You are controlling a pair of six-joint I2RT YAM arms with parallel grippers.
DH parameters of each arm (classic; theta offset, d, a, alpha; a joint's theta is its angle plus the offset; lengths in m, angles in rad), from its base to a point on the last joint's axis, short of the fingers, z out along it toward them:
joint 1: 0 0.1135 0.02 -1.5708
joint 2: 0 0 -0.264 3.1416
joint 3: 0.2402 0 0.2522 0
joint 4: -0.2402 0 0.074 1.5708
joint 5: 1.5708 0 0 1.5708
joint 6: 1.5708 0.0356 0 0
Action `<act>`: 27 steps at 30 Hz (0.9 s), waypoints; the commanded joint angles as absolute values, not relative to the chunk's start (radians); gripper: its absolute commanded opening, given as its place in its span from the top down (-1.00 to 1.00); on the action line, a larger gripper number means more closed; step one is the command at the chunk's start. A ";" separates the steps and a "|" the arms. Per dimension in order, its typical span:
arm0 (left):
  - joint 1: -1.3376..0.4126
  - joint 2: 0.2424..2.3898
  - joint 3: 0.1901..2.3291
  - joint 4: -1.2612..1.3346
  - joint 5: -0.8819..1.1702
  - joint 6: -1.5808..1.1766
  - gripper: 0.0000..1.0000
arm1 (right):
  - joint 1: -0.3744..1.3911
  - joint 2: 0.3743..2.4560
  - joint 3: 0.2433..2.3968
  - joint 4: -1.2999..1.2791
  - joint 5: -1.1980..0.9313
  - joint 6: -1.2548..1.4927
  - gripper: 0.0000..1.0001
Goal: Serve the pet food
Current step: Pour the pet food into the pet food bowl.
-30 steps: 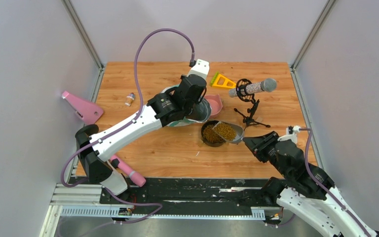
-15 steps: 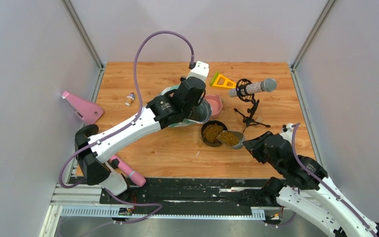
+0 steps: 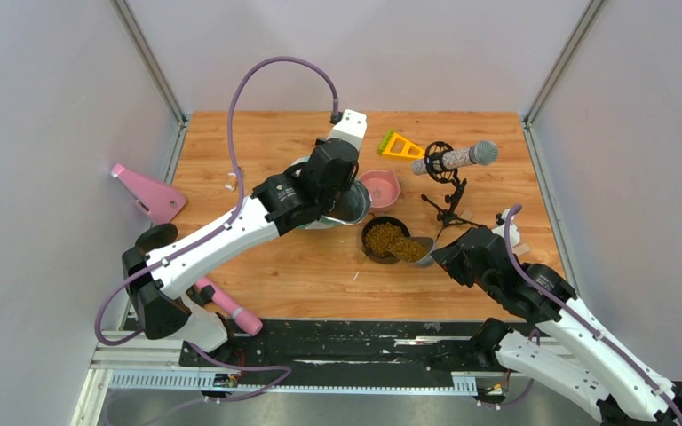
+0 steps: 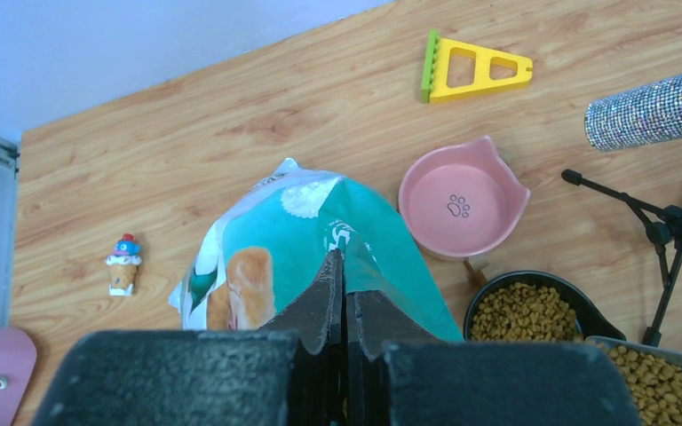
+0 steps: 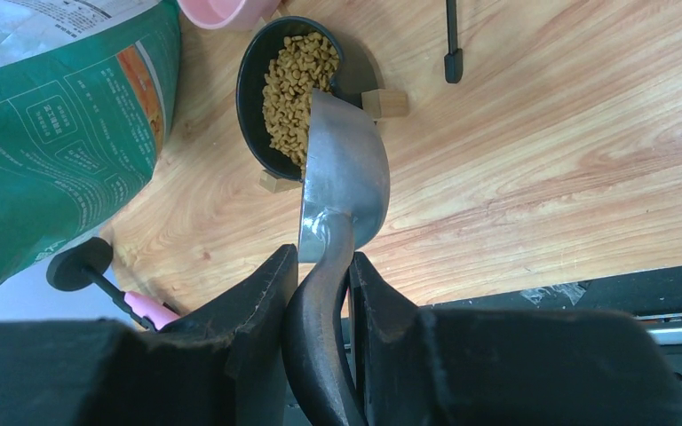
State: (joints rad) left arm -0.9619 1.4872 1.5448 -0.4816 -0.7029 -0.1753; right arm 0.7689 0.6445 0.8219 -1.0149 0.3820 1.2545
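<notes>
Pet food (image 5: 293, 80) is sitting near the big teal bag (image 4: 391, 266), heaping in the black bowl (image 5: 247, 98), w/ more lying in the tilted grey scoop (image 5: 346, 169). We're seeing L gripper (image 4: 341, 266) fingers pressing together atop the bag; R gripper (image 5: 321, 262) fingers are pinching the scoop's handle.

Fig.: tabletop (image 3: 302, 275), top view. Ctr: kibble bag (image 4: 391, 266). Just R of it: paw-print bowl (image 3: 379, 188). In front of that, near bag's R edge: food bowl (image 5: 247, 98) w/ kibble (image 3: 378, 238) in it. Over food bowl's R rim: scoop (image 5: 346, 169), also w/ kibble. R of both bowls: mic (image 3: 455, 160) on tripod (image 3: 450, 211). Behind paw-print bowl: triangular comb (image 3: 400, 145). L of bag: ice-cream figurine (image 4: 123, 264).
</notes>
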 commanded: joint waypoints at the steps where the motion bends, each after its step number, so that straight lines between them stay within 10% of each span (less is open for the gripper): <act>1: -0.963 1.408 1.559 -0.353 -0.733 -0.176 1.00 | 0.765 0.666 0.894 -1.006 0.380 1.210 1.00; 27: -0.961 1.419 1.561 -0.350 -0.737 -0.166 1.00 | 0.765 0.832 1.048 -1.034 0.378 1.029 1.00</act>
